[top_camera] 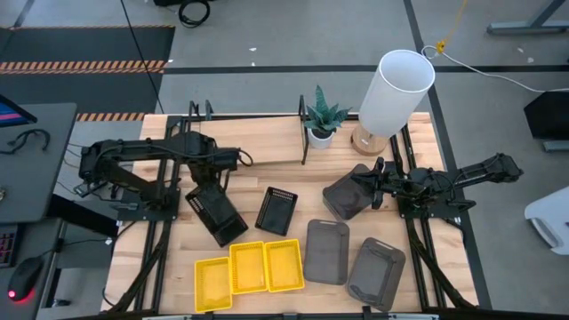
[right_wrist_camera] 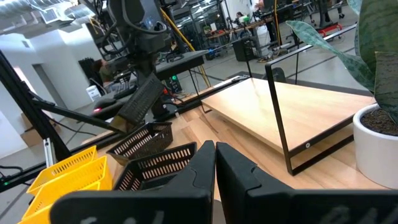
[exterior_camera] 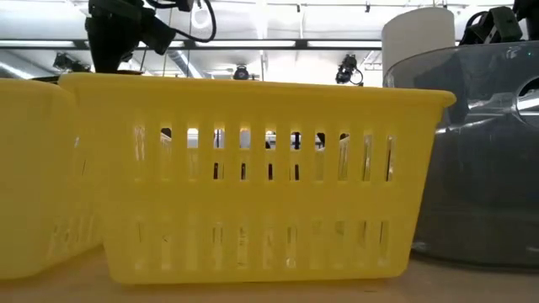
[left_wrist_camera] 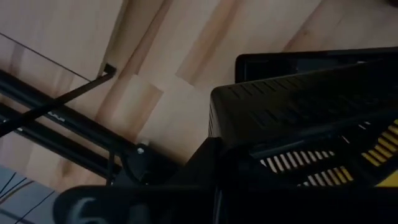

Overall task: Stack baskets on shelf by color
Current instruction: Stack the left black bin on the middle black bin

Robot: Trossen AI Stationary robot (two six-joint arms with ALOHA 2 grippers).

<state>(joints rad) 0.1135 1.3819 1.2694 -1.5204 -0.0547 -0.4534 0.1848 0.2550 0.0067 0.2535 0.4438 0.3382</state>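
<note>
The shelf [top_camera: 253, 133] at the back of the worktop [top_camera: 160, 249] is bare; nothing is stacked yet. Only one pick-up is in hand. A grey basket [top_camera: 347, 194] lies on the worktop below the closed, empty right pincer [top_camera: 377, 182] near the lamp [top_camera: 396, 93]. A black basket [top_camera: 218, 216] is pinched by the left pincer [top_camera: 203, 197], just over one of the two other black baskets [top_camera: 276, 211]. Three yellow baskets [top_camera: 249, 269] and two more grey baskets [top_camera: 327, 251] lie at the front. Next, the held basket likely needs setting into the black basket below it.
</note>
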